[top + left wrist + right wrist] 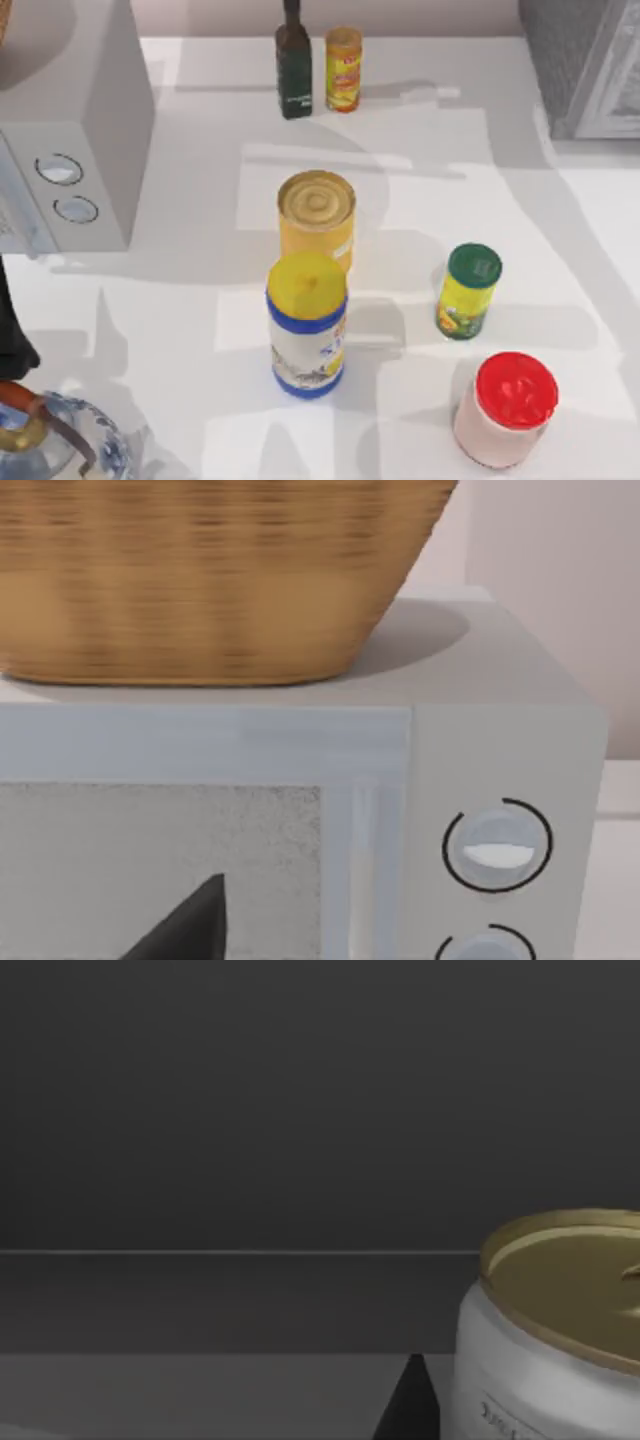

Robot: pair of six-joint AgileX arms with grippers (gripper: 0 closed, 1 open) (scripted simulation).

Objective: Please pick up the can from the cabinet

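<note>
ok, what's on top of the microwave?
A woven basket sits on the microwave, its base resting on the flat top toward one side. The rest of the top is bare. The basket's inside is out of view, so I can't say what it holds.

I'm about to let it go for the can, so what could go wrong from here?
1. The can stands inside the dark cabinet; a claw closing on the can could bump the cabinet.
2. Several similar containers stand on the white table, such as the green-lidded jar, so the wrong one might be grabbed.
</note>
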